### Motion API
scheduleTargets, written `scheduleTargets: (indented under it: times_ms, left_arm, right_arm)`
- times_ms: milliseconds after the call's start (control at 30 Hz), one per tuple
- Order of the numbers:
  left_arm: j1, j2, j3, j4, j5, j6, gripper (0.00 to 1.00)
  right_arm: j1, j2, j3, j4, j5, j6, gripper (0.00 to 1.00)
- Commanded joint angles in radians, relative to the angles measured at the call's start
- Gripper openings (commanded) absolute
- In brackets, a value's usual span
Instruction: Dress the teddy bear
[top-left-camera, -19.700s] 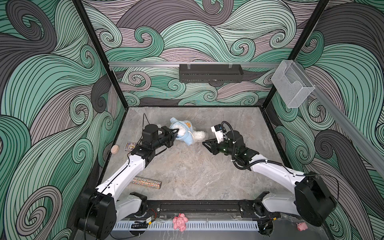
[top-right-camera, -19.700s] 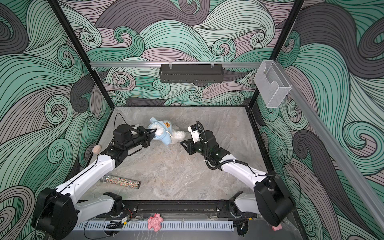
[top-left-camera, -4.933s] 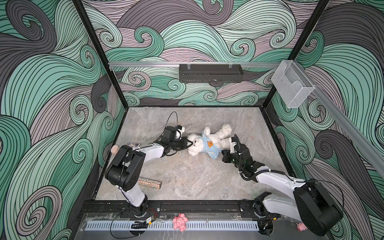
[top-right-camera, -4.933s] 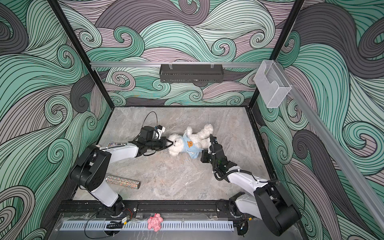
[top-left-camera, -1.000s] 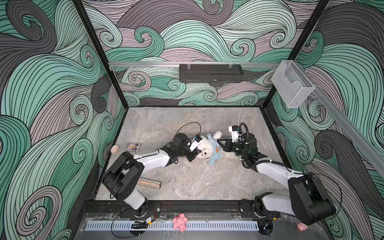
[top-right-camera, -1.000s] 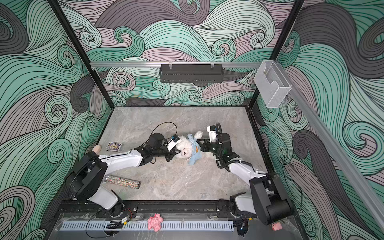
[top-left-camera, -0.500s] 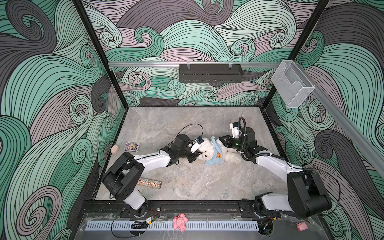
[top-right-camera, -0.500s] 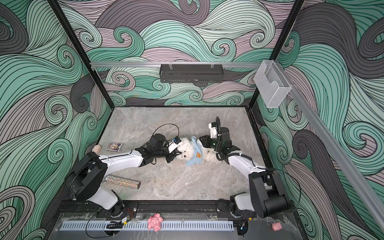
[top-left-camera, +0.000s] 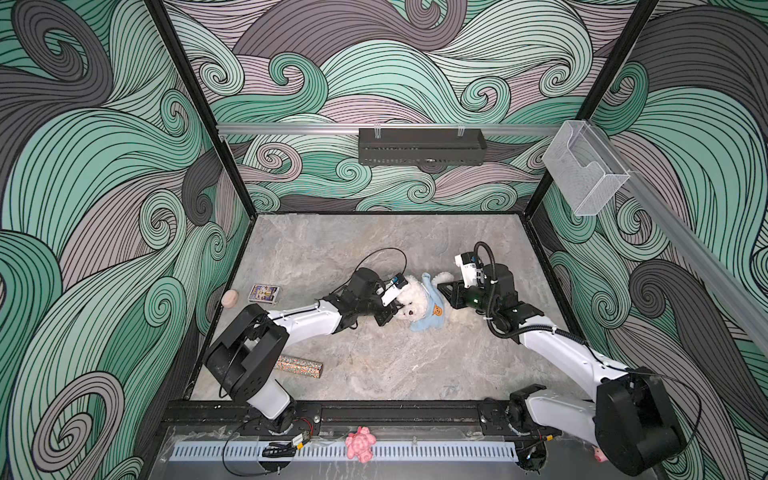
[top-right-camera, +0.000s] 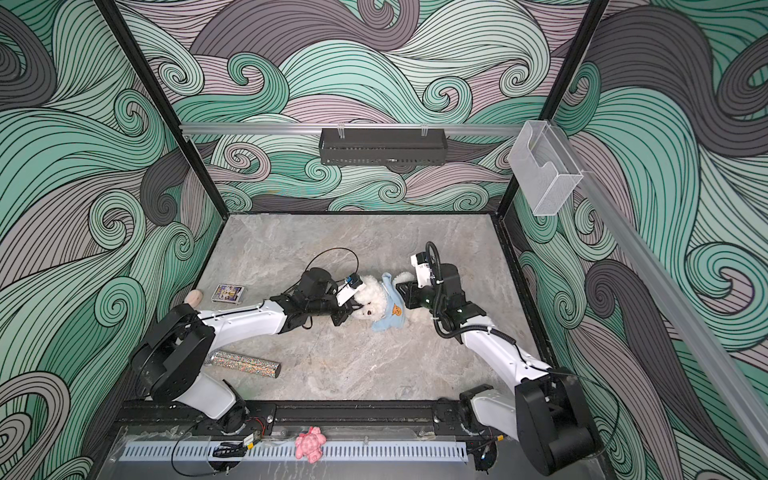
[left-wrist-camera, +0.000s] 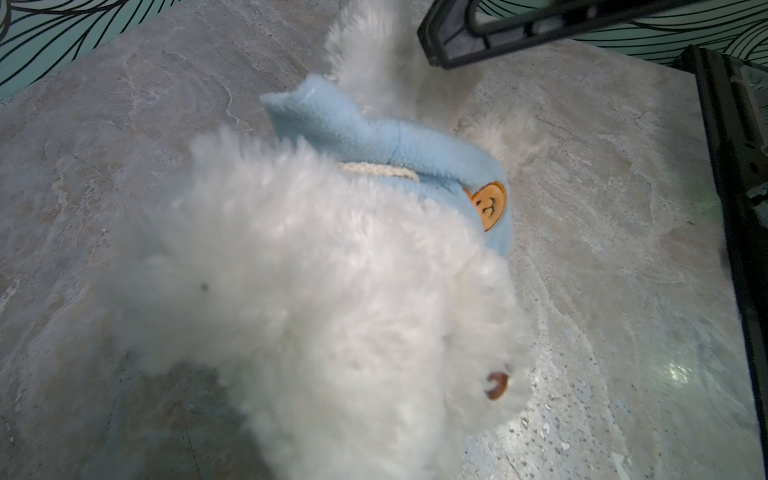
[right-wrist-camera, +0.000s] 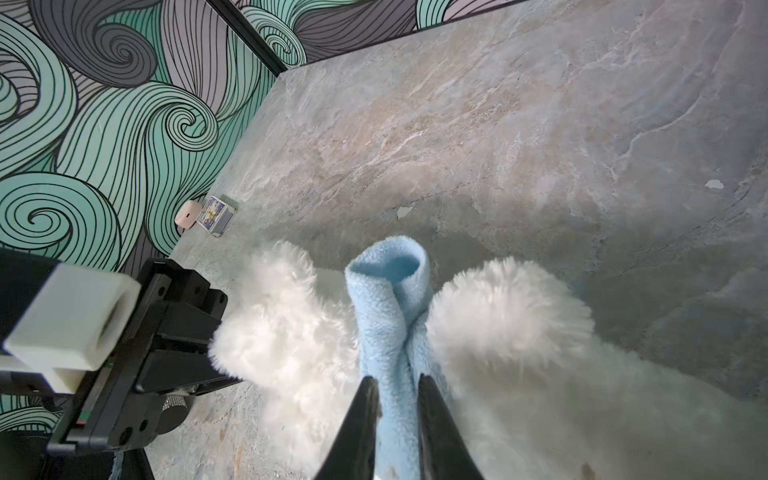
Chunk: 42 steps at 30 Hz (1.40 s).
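Teddy bear (top-left-camera: 409, 296) lying near the middle of the grey marbled bench (top-left-camera: 374, 249) in both top views, between the 2 hands, head toward the left arm. Light-blue garment (top-left-camera: 426, 320) bunched around the body, bearing 1 orange patch (top-left-camera: 436, 309) with a drawn bear face and no lettering. Left hand (top-left-camera: 394, 306) pressed into the head fur, closed together; fur caught inside or not, cannot tell. Right hand (top-left-camera: 444, 291) at the garment, on the side away from the head. By the left wall, a printed card box (top-left-camera: 263, 294), its writing too small to read, just beside a pale pink round thing (top-left-camera: 229, 298). Glitter tube (top-left-camera: 297, 365) near the left arm's base; pink lumpy toy (top-left-camera: 360, 444) on the front rail.

Left wrist view: white head (left-wrist-camera: 311, 291) filling most of the frame, brown nose (left-wrist-camera: 496, 385) low on it, garment behind, patch (left-wrist-camera: 489, 205) readable only as a smiling face. Own fingers hidden by fur. Black finger (left-wrist-camera: 453, 45) of the right hand beside a raised white limb.

Right wrist view: 2 dark fingers (right-wrist-camera: 361, 419) astride a fold of the blue garment, rolled sleeve end (right-wrist-camera: 390, 266) sticking up past them, white fur on either side. Black body of the left hand against the head. Card box print blurred, unreadable.
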<state>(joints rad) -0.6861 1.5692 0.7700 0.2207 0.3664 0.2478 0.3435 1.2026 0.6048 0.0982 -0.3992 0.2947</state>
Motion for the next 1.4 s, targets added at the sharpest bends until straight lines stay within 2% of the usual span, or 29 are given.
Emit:
scheduleTargets:
  times_ms: [0,433,600,700,767,933,1067,1200,1367]
  left_arm:
    - [-0.015,-0.004,0.026,-0.069,-0.008,0.024,0.0]
    - [-0.018,-0.003,0.035,-0.09,-0.009,0.035,0.0]
    - [-0.019,-0.003,0.034,-0.088,-0.011,0.035,0.0]
    - [-0.021,-0.003,0.037,-0.088,-0.013,0.03,0.0]
    - [-0.023,-0.004,0.036,-0.088,-0.024,0.024,0.0]
    - [-0.03,-0.021,0.023,-0.097,-0.061,0.001,0.0]
    - [-0.046,-0.033,0.0,-0.127,-0.098,0.028,0.0]
    - [-0.061,-0.041,-0.02,-0.133,-0.122,0.037,0.0]
    - [-0.062,-0.076,-0.069,-0.07,-0.137,0.003,0.0]
  right_arm:
    - [0.006,0.054,0.024,-0.034,0.021,-0.044,0.19]
    - [0.04,0.192,0.096,0.021,0.013,-0.042,0.21]
    - [0.066,0.225,0.117,0.014,0.047,-0.043,0.17]
    - [0.079,0.23,0.126,0.008,0.107,-0.042,0.08]
    - [0.089,0.219,0.137,-0.013,0.193,-0.042,0.0]
    - [0.094,0.136,0.133,-0.037,0.517,-0.037,0.0]
    - [0.085,0.089,0.125,-0.023,0.696,-0.051,0.0]
    - [0.036,0.106,0.142,-0.036,0.7,-0.032,0.0]
    - [-0.065,0.131,0.151,-0.041,0.612,0.014,0.0]
